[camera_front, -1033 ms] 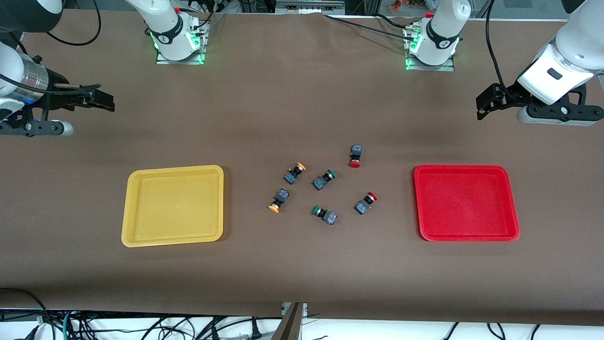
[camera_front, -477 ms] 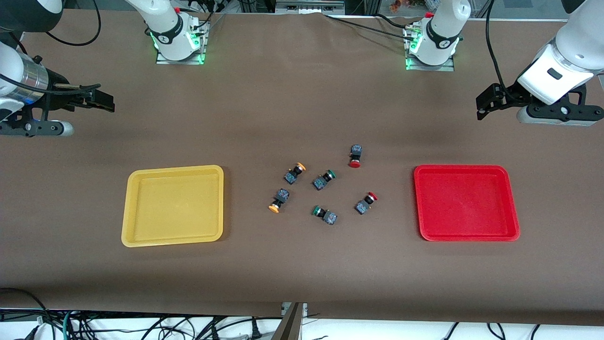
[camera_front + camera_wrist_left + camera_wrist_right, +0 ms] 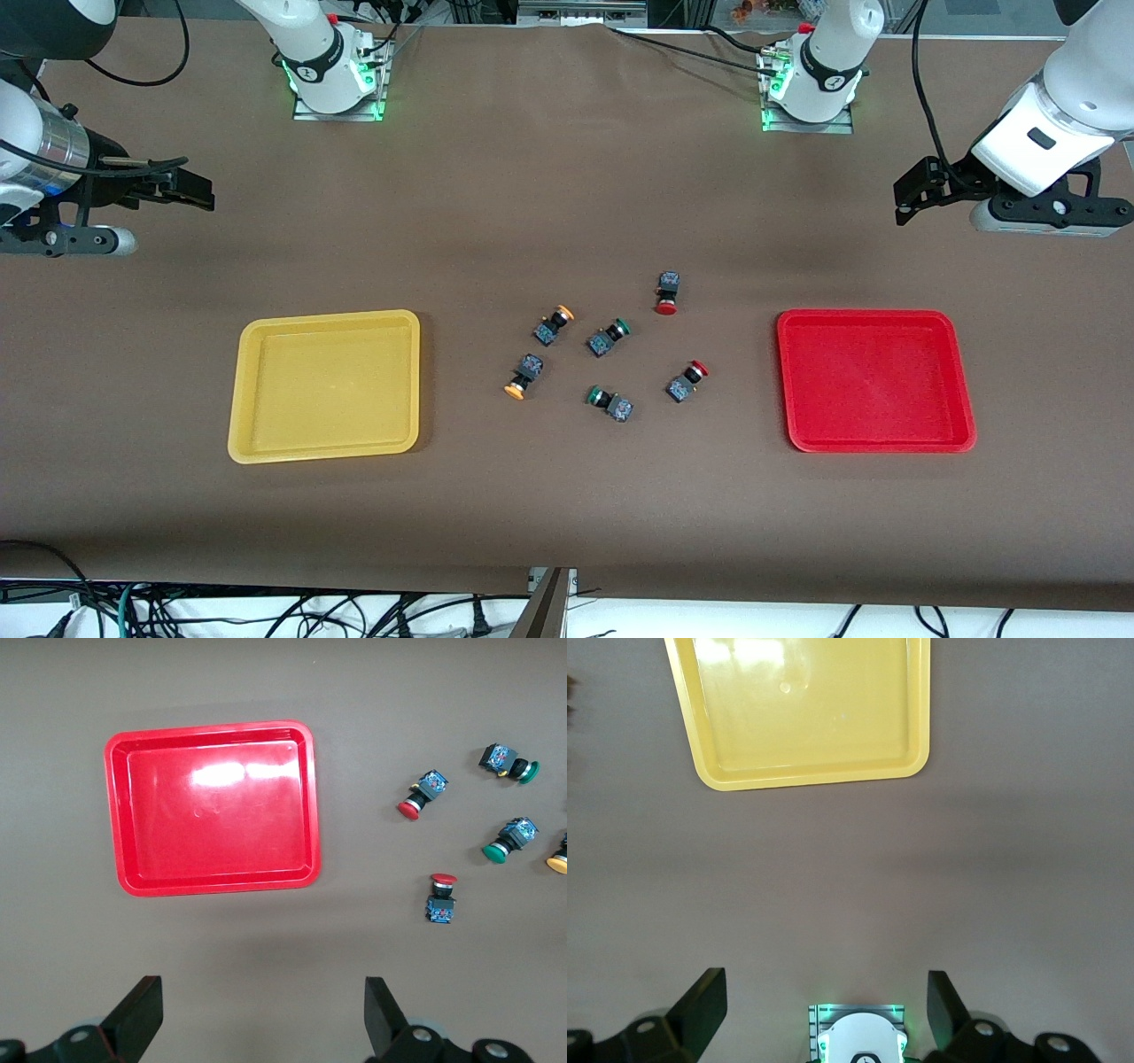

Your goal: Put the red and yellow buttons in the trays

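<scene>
We see both arms waiting, raised over the tabletop (image 3: 567, 496). The left gripper (image 3: 917, 190), fingers spread and empty, hangs near the red tray (image 3: 961, 439); the right gripper (image 3: 182, 188), also spread and empty, near the yellow tray (image 3: 244, 447). Between the trays lie two red buttons (image 3: 666, 293) (image 3: 687, 381), two yellow buttons (image 3: 553, 324) (image 3: 524, 377) and two green buttons (image 3: 609, 337) (image 3: 610, 403).

Yellow tray (image 3: 324, 386) toward right arm's end of counter, red tray (image 3: 875, 381) toward left arm's end, both flat, nothing in them. Between trays, lying on sides: two red buttons (image 3: 667, 293) (image 3: 687, 381), two yellow buttons (image 3: 553, 324) (image 3: 524, 377).
</scene>
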### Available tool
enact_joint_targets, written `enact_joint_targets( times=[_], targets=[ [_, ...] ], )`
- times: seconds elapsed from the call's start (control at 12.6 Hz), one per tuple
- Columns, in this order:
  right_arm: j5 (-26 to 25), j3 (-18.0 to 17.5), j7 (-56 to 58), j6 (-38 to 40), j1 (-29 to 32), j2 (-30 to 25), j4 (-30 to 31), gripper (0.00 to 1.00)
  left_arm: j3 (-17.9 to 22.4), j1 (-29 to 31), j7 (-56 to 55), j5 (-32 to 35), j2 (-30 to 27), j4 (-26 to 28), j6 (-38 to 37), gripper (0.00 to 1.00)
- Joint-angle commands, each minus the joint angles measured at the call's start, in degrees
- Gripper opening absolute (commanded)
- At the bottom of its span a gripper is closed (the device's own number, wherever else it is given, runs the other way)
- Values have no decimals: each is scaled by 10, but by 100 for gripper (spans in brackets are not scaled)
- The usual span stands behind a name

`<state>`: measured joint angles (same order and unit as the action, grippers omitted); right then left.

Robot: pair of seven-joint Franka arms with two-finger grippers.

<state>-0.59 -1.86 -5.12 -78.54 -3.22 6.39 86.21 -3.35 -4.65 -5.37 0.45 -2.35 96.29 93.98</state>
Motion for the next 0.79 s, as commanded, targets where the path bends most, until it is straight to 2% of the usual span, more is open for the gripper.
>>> enact_joint_targets(
  times=[0.0, 0.24, 0.4, 0.56, 0.71],
  targets=[
    [1, -1, 5, -4, 1, -1, -7, 100, -3, -2, 4, 13, -4, -5, -9, 100],
    [5, -3, 4, -21, -7, 32, -7, 100, -3, -2, 2, 13, -2, -5, -9, 100],
    [10, -3, -12, -77, -60, 75, -6, 100, -3, -2, 3, 12, 2, -4, -10, 100],
    [10, -3, -107, -136, -102, 121, -7, 100, -5, -3, 4, 10, 12, -2, -33, 100],
    [17, -3, -190, -192, -132, 165, -7, 100, -34, -4, 5, -3, 49, -2, -52, 100]
  ],
)
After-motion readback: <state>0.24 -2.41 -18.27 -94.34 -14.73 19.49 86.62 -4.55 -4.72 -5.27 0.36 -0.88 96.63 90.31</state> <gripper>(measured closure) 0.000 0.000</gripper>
